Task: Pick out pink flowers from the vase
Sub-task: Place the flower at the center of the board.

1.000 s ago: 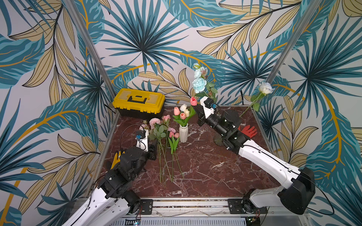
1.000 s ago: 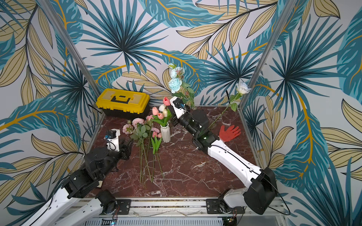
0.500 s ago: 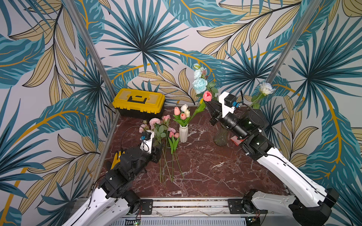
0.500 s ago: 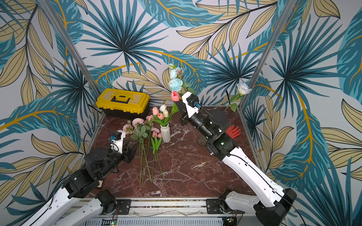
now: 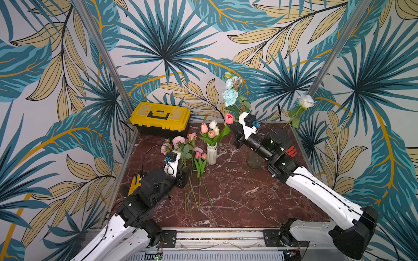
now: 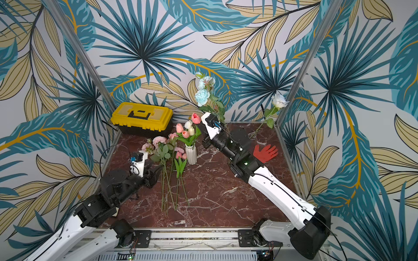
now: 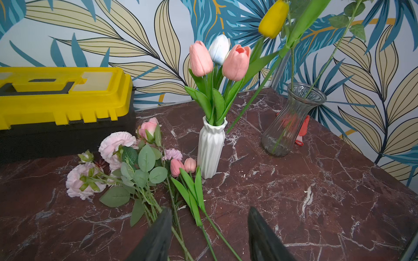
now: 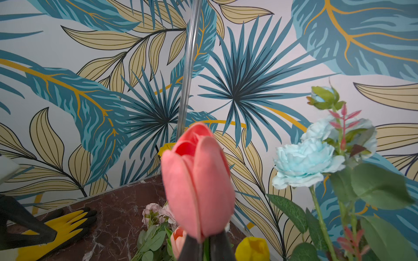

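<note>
Over at the back of the dark red marble table [image 5: 237, 192], the right gripper [image 5: 233, 128] is pinched tight on the green stem of a coral-pink tulip [image 5: 229, 118], just under the bloom. The right wrist view shows its black fingertips [image 8: 192, 248] closed on either side of that stem. The tulip is held up in the air beside and above the white ribbed ceramic vase [image 5: 212, 153], its stem slanting down towards the vase mouth. I cannot tell whether the stem's end is clear of it. Two pale pink tulips [image 7: 200, 58], a white tulip [image 7: 219, 48] and a yellow tulip [image 7: 273, 18] stand in or over that vase. Just beside it, a heap of pink peonies, roses and small tulips [image 5: 179, 142] lies flat on the marble, stems pointing towards the robot. The left gripper [image 5: 186, 171] hovers low over those stems, its dark fingers [image 7: 158, 235] parted about halfway with nothing between them. Behind the right arm stands a clear ribbed glass vase [image 7: 291, 122] with pale blue roses [image 5: 230, 97]. A yellow plastic toolbox [image 5: 160, 117] sits in the far corner.
</note>
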